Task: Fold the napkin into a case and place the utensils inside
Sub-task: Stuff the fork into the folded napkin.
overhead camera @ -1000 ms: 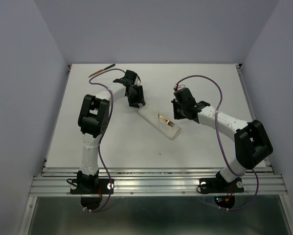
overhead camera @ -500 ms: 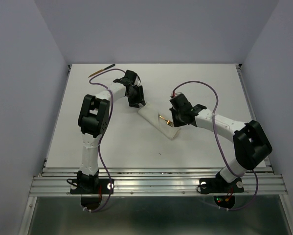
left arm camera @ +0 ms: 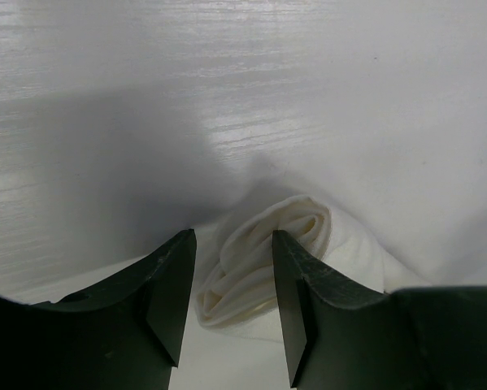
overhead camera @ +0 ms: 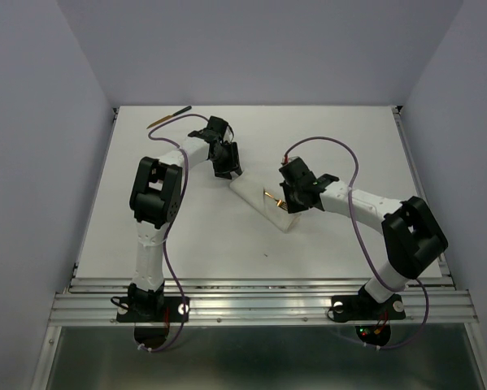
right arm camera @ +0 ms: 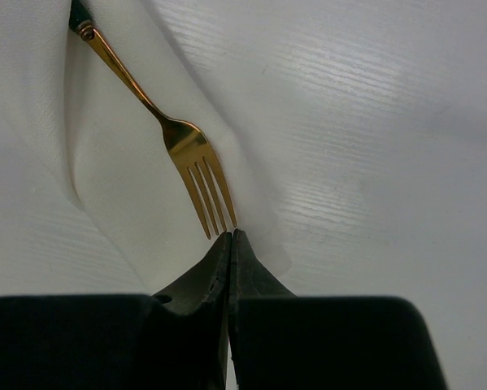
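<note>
White tabletop (overhead camera: 145, 236): left gripper (left arm camera: 233, 237) spread, straddling the case (left arm camera: 263, 248); right gripper (right arm camera: 229, 237) clenched, tips just by the fork (right arm camera: 188, 154).

The long narrow white cloth case (overhead camera: 255, 201) lies on the flat white table (overhead camera: 341, 138), between the two grippers. Its rolled end sits between the left gripper's (left arm camera: 232, 240) jaws. The slender gold metal fork (right arm camera: 174, 138) lies on the case just ahead of the right gripper's (right arm camera: 229, 236) jaws, tines nearest them, handle running ahead and to their left. A thin brown dark-ended utensil (overhead camera: 168, 116) lies well apart, beyond the left jaws at the table's far-left corner.
</note>
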Motion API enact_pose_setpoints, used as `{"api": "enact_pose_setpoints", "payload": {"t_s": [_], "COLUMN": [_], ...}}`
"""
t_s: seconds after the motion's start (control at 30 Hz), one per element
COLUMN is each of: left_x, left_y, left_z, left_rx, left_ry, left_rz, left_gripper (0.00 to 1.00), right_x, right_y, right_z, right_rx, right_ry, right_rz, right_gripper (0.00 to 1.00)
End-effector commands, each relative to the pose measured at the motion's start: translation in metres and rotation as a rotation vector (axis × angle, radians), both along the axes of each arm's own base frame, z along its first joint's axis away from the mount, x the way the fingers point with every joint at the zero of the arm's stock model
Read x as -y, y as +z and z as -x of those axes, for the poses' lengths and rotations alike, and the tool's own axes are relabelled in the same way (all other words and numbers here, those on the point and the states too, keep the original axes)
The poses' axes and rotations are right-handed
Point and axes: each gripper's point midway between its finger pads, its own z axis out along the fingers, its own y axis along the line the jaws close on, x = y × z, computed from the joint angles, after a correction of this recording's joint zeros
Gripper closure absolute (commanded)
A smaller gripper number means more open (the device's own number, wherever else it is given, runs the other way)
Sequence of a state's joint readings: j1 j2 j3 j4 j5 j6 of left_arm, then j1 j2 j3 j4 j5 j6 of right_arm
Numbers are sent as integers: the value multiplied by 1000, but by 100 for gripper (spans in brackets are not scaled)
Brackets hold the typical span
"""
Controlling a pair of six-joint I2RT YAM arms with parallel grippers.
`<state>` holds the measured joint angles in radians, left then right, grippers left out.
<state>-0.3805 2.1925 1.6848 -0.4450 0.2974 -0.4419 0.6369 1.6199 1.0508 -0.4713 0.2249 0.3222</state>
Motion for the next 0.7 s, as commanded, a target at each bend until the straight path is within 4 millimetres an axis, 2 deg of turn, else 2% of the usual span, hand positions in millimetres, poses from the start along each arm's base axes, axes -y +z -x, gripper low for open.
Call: {"api": "enact_pose_setpoints", "payload": {"t_s": [0.0, 0.23, 0.4, 0.67], "left_x": [5, 5, 5, 4], "left_y": [-9, -8, -9, -4], "left_z": [11, 12, 13, 12], "left_rx": [-34, -34, -35, -29], "left_ry": [-38, -37, -38, -31], "left_rz": [-9, -10, -11, -14], "left_gripper": [46, 46, 46, 46], "right_x": [-6, -15, -21, -15], "right_y": [-1, -5, 0, 8], "right_z": [1, -2, -9, -13], "right_rx": [-4, -9, 11, 49], "right_ry": [3, 18, 18, -7], "right_rz": [-10, -20, -37, -21], "right_gripper": [99, 99, 99, 99]}}
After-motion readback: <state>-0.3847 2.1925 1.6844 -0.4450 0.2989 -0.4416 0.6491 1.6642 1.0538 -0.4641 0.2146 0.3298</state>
